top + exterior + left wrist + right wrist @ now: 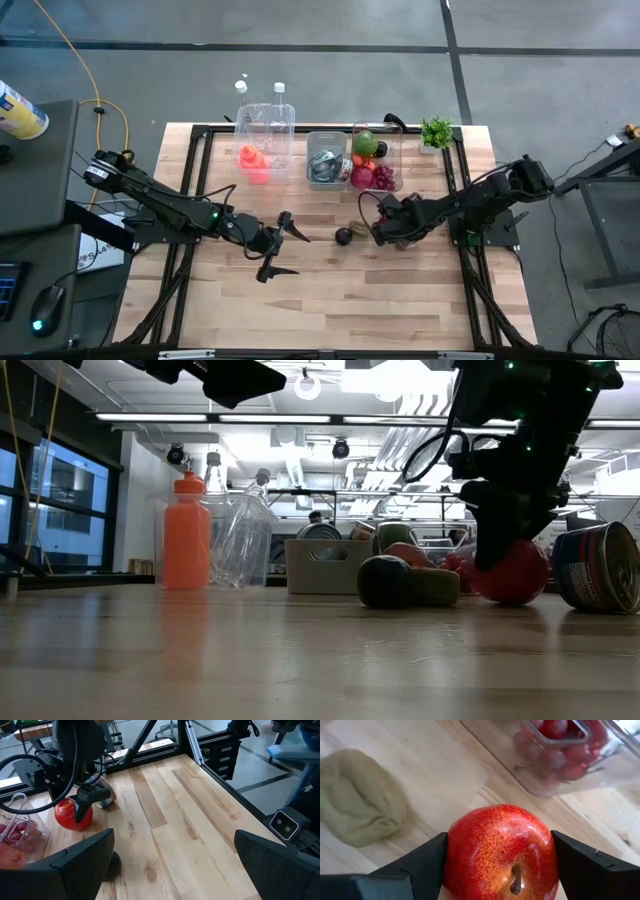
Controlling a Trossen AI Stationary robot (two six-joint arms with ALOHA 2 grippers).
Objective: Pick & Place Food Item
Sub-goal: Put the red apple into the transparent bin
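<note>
A red apple stands on the wooden table just in front of the clear fruit bin. It also shows in the low view as the red apple. My right gripper comes down over it, a dark finger against each side. My left gripper hangs open above the table's middle left, holding nothing. A dark round fruit and an olive-green lump lie on the table left of the apple. My right gripper pinches the apple between its two fingers, one on the left flank and one on the right flank. The fingers slant steeply down from above. The apple sits upright, stem up, its bottom on the table.
The clear bin holds red grapes and other fruit. Beside it stand a grey bin, an orange bottle and clear bottles. A tin can lies by the apple. A small plant stands at the far right corner.
</note>
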